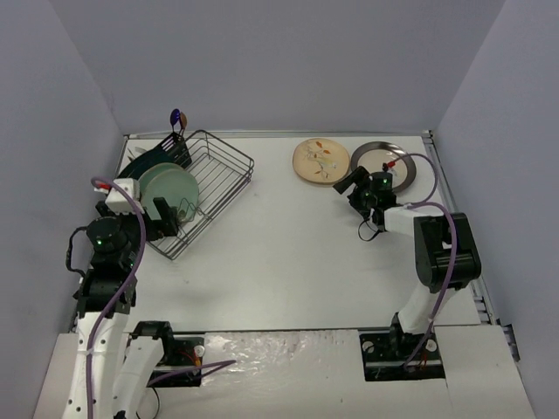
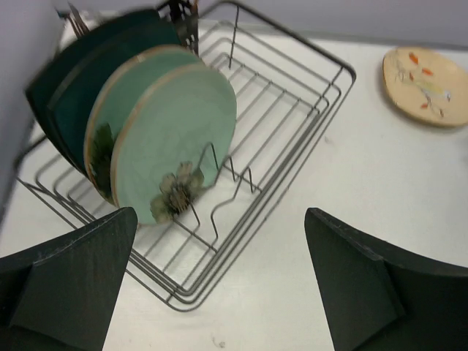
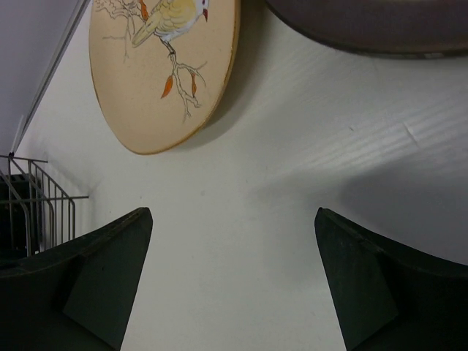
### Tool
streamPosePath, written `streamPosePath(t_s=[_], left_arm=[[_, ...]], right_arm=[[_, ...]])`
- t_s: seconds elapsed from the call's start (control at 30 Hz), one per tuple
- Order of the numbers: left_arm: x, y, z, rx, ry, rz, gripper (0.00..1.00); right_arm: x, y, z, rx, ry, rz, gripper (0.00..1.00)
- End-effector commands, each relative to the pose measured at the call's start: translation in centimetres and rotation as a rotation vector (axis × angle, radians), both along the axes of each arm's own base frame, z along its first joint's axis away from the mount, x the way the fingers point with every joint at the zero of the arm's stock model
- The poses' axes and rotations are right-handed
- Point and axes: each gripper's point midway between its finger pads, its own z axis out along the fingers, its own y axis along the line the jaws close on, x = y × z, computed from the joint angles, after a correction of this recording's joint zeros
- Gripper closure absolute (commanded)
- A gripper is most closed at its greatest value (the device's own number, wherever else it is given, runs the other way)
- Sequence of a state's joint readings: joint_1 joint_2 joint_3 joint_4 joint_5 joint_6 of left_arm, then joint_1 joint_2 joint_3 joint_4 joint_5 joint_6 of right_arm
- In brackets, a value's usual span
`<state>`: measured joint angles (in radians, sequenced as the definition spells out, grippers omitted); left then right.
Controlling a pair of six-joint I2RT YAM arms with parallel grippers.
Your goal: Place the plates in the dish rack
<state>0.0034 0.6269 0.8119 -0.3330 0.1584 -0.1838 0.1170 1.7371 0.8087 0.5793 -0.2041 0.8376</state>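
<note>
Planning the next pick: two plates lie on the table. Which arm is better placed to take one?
Right. Its jaws stand open short of the cream plate and the dark-rimmed plate; the left arm faces the dish rack, far from both.

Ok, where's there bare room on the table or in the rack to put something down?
Widest free patch: the table middle, between the rack and the cream plate, running toward the arm bases. The rack's right half is open slots. Crowded: its left end, with four standing plates, and the far right corner, where the right gripper hangs by the grey plate.
</note>
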Motion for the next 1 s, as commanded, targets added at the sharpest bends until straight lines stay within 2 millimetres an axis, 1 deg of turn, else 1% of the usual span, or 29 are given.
streamPosePath(t_s=[0.0,0.13,0.2,0.27,0.3,0.33,0.37,0.4,0.43,0.5,0.63,0.67,0.73,0.9,0.97], left_arm=[[-0.1,-1.2,-0.9,-0.047,-0.013,-0.028,0.03],[-0.3,-1.3,-1.6,-0.033,0.009,-0.036,0.03],[-0.3,-1.3,-1.7,-0.027,0.010,-0.039,0.03],[-0.3,-1.3,-1.9,-0.022,0.014,-0.040,0.03],[-0.3,-1.3,-1.9,-0.022,0.014,-0.041,0.03],[-0.3,-1.3,-2.0,-0.020,0.016,-0.042,0.03],[-0.4,-1.3,-2.0,-0.019,0.016,-0.042,0.03],[-0.4,-1.3,-2.1,-0.018,0.016,-0.043,0.03],[-0.4,-1.3,-2.1,-0.015,0.016,-0.043,0.03],[-0.4,-1.1,-2.1,-0.014,0.017,-0.035,0.03],[-0.5,-0.9,-2.4,-0.009,0.028,-0.025,0.03],[-0.5,-0.9,-2.4,-0.009,0.029,-0.027,0.03],[-0.5,-1.0,-2.3,-0.009,0.025,-0.030,0.03],[-0.6,-1.2,-2.4,-0.013,0.029,-0.039,0.03],[-0.5,-1.3,-2.6,-0.020,0.034,-0.045,0.03]], right_arm=[[5.2,0.2,3.7,0.000,-0.135,-0.047,0.11],[6.9,0.9,1.6,0.016,-0.098,-0.032,0.13],[7.7,1.1,1.1,0.029,-0.093,-0.036,0.15],[8.0,1.2,-0.1,0.041,-0.071,-0.043,0.18],[8.2,1.4,-0.3,0.051,-0.069,-0.044,0.19],[8.4,1.6,-1.3,0.063,-0.056,-0.046,0.20],[8.6,1.8,-1.7,0.077,-0.048,-0.048,0.22],[8.7,1.9,-1.7,0.089,-0.049,-0.052,0.22],[8.9,1.9,-2.1,0.098,-0.046,-0.061,0.24],[9.0,1.7,-3.3,0.109,-0.031,-0.092,0.31],[9.2,1.4,-4.4,0.122,-0.006,-0.131,0.40],[9.3,1.4,-4.7,0.124,-0.001,-0.138,0.43],[9.3,1.2,-5.2,0.125,0.013,-0.155,0.56],[9.2,1.0,-5.6,0.132,0.018,-0.175,0.91],[9.1,1.1,-5.4,0.136,0.014,-0.170,0.98]])
